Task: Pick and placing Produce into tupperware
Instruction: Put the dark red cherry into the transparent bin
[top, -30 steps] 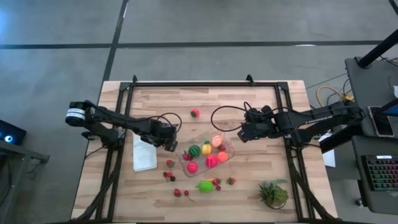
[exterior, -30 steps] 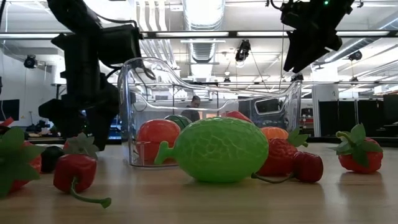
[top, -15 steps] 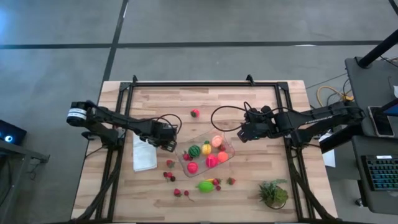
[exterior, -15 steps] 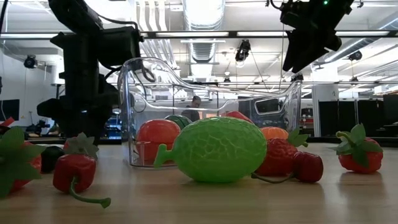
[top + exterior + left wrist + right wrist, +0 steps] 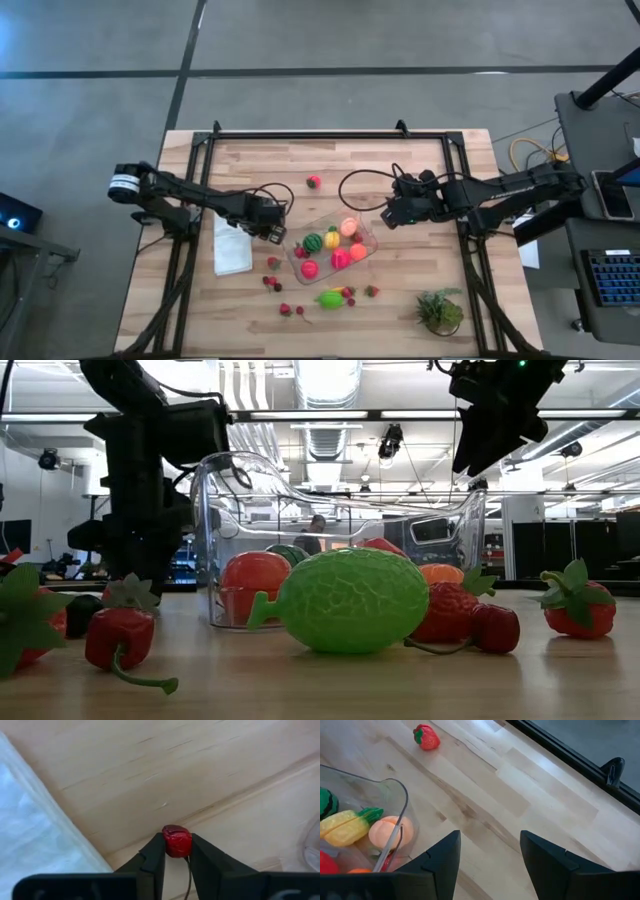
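Observation:
The clear tupperware [image 5: 332, 247] stands mid-table and holds several toy fruits, among them a striped melon [image 5: 313, 241] and a yellow piece [image 5: 331, 238]. My left gripper [image 5: 271, 233] is just left of it, beside the white cloth, shut on a small red berry [image 5: 177, 840]. My right gripper [image 5: 388, 217] hangs open above the board to the right of the tupperware, holding nothing. Loose produce lies on the board: a strawberry [image 5: 314, 182] at the far side, a lime green fruit [image 5: 331, 298] and several red berries [image 5: 271, 282] at the near side. My left gripper pinches the small red berry's two sides [image 5: 170, 845] between its two fingertips [image 5: 156, 851]. The fingers point down at the board from above. A thin dark stem [image 5: 188, 872] trails back between the fingers. I cannot tell whether the berry rests on the wood.
A folded white cloth [image 5: 232, 247] lies left of my left gripper. A spiky green plant tuft [image 5: 440, 310] sits at the near right corner. Black frame rails [image 5: 330, 135] run along the table's far and side edges. Bare wood stretches between the tupperware and the far rail.
My left gripper has shut its fingers on the small red berry, staying in about the same place beside the cloth. My right arm has kept still.

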You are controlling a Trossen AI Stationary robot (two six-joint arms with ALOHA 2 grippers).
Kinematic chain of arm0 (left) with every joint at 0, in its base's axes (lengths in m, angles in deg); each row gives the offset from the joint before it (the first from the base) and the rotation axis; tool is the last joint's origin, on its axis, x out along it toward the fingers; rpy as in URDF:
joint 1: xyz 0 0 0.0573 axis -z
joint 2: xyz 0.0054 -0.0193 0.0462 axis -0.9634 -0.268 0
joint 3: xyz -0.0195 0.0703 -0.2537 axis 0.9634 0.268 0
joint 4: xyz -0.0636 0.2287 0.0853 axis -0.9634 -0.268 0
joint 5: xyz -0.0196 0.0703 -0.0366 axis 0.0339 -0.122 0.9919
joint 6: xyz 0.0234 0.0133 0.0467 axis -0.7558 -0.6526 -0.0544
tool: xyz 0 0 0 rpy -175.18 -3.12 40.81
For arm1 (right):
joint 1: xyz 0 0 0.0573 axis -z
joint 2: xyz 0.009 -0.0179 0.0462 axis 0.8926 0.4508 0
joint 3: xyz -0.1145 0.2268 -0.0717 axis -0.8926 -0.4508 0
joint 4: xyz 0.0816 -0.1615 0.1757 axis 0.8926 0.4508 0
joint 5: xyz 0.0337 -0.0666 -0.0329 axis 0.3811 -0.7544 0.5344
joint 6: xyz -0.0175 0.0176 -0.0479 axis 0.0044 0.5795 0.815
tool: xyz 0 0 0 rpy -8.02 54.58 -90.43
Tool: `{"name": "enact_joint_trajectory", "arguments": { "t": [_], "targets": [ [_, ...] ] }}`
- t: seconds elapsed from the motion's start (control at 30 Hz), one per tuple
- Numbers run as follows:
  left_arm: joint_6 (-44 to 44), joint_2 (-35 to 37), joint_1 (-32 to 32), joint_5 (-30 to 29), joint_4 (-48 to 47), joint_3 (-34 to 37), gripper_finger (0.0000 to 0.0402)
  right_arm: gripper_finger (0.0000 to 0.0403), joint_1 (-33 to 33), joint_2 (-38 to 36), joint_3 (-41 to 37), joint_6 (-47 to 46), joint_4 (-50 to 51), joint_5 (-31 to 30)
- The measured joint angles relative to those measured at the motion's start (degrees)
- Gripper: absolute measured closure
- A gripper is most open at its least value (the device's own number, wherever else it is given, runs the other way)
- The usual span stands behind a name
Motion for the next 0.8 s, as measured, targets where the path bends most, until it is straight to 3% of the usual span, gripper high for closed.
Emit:
{"name": "enact_joint_trajectory", "arguments": {
  "t": [0.17,0.3,0.4,0.47,0.6,0.8],
  "targets": [
    [-3.3,4.7,-0.4,-0.6,-2.0,-1.5,0.0344,0.0204,0.0,0.0,0.0,0.0,-0.1,0.0],
    [-2.4,12.0,-1.1,-8.0,-6.8,-4.2,0.0345,0.0204,0.0,0.0,0.0,0.0,-0.2,0.0],
    [-3.4,18.2,-1.3,-11.9,-4.5,-5.2,0.0345,0.0204,0.0,0.0,0.0,0.0,-0.4,0.1],
    [-8.2,21.4,-1.2,-9.8,4.4,-5.0,0.0345,0.0204,0.0,0.0,0.0,0.0,-0.6,0.1],
    [-14.2,22.8,-0.2,1.0,25.3,-4.1,0.0345,0.0204,0.0,0.0,0.0,0.4,-1.0,0.1],
    [-16.1,14.5,3.6,5.1,26.2,-8.9,0.0345,0.0204,0.0,0.0,0.0,1.6,-1.4,0.4]
  ]
}}
